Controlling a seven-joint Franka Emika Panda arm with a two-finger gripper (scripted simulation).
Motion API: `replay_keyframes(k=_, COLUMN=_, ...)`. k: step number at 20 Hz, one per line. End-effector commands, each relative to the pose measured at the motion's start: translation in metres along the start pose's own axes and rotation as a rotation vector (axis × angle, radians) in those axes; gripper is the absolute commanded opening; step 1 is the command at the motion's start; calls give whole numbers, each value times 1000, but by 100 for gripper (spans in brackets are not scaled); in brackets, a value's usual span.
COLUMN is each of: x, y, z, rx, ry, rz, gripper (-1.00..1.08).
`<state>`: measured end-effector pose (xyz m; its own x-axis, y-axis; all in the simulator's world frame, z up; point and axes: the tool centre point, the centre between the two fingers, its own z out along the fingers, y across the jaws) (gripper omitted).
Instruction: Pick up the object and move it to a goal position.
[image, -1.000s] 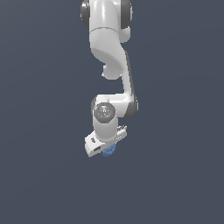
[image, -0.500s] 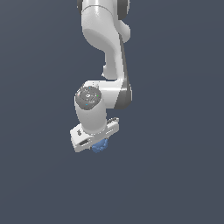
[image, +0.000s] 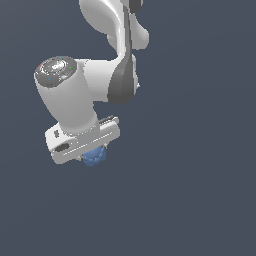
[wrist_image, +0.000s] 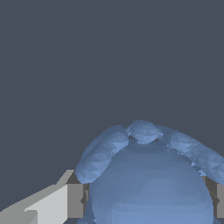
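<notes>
**Clerk:** Item one, nearest the wrist camera: the object (wrist_image: 151, 183), a blue, lumpy, rounded blob with a beaded ridge across its crown. It fills the space between the two fingers (wrist_image: 75, 200), pressed against a pad on either side.

**Auditor:** State of the tool?

**Clerk:** The gripper (image: 92, 154) is clamped on the object. In the exterior view the blob (image: 94, 156) shows only as a small blue bulge under the white hand, the rest hidden by the hand's body. Only small parts of the fingers can be made out in that view.

**Auditor:** Why held that way?

**Clerk:** My judgement: a squeeze across the widest part of a bumpy, roundish shape gives the pads the most surface and the least chance of it rolling out. It is tucked deep between the fingers, which suits carrying rather than setting down.

**Auditor:** Position in the scene?

**Clerk:** Toward the exterior view's left, below the wrist of the arm (image: 107, 80), which runs up and out of frame at the top. No surface is seen beneath it; whether it is touching anything below cannot be told.

**Auditor:** Containers and contents?

**Clerk:** None on record. Beyond the object both views show only flat dark grey background. No goal marker is visible, so remaining travel cannot be judged.
</notes>
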<state>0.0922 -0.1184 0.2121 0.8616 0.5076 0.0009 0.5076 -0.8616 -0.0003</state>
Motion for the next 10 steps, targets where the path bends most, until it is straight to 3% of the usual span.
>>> replay_keyframes(k=1, x=-6, y=12, z=-24, rx=1, ry=0, rz=-1, gripper=-100)
replay_keyframes(k=10, x=-21, y=51, z=-93, rx=0, ry=0, rz=0, gripper=-100)
